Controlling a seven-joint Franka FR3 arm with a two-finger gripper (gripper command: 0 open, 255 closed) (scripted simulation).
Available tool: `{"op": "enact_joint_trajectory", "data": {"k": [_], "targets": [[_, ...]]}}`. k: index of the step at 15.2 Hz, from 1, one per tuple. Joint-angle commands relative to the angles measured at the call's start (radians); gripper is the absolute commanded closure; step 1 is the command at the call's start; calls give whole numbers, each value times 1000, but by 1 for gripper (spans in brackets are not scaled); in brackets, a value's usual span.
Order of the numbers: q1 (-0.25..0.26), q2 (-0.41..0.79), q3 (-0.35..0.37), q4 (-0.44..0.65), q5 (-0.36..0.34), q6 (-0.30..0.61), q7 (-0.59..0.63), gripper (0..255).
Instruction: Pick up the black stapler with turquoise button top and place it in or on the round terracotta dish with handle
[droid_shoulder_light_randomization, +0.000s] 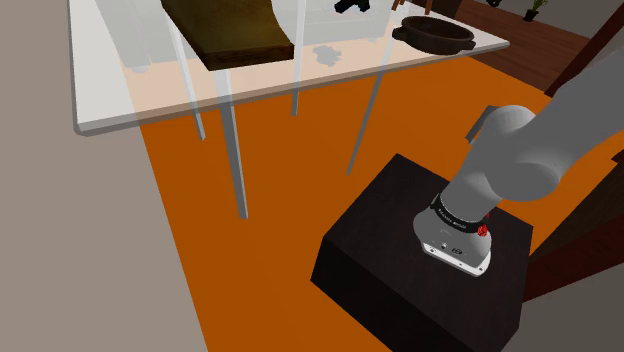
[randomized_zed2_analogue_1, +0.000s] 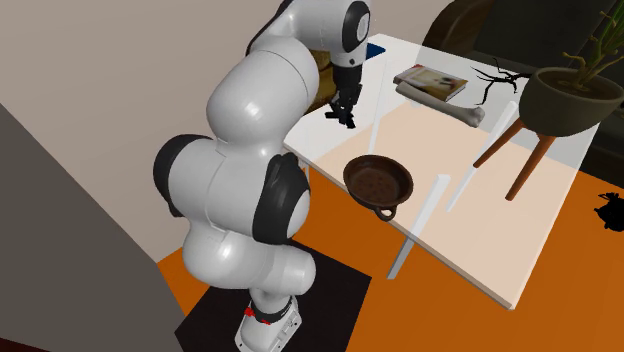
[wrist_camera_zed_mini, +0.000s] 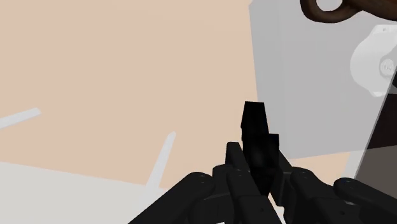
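At the lower right of the shoulder view: stand (droid_shoulder_light_randomization: 420, 260), a black box on an orange floor (droid_shoulder_light_randomization: 260, 250), with the white arm (randomized_zed2_analogue_1: 240, 200) rising from it.

Upper middle of the second exterior view: tool (randomized_zed2_analogue_1: 346, 118), black, pointing down over the pale worktop (randomized_zed2_analogue_1: 480, 240). It appears to hang clear of the surface, though the gap is hard to read.

Wrist view, between the fingers: stapler (wrist_camera_zed_mini: 254, 121), a black block standing up out of the tool. The fingers are drawn in narrow against its sides and appear to clasp it. No turquoise part is visible from this angle.

Centre of the second exterior view, below and to the right of the tool: dish (randomized_zed2_analogue_1: 378, 182), round and dark brown with a stub handle, nothing in it. It sits upright on the worktop near the front edge, apart from the tool. In the wrist view its handle shows ahead of the stapler.

Upper right of the second exterior view, farther off: book (randomized_zed2_analogue_1: 432, 80), lying flat on the worktop; plant pot (randomized_zed2_analogue_1: 570, 100), dark, on slanted legs.

Step in hand, as judged: the pick looks done, and the carry to the dish is under way or about to start.

Next move calls for: travel across to a spot above the bowl, clear of the rim and handle, then a short descent before the fingers part.
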Motion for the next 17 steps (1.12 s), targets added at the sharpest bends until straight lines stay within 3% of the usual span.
{"op": "enact_joint_trajectory", "data": {"k": [1,10,17], "targets": [[0,8,0,35,1,-28,-4,255],[3,61,-1,209,10,-149,-18,255],[-42,-121,-58,67,-53,-174,-119,255]]}}
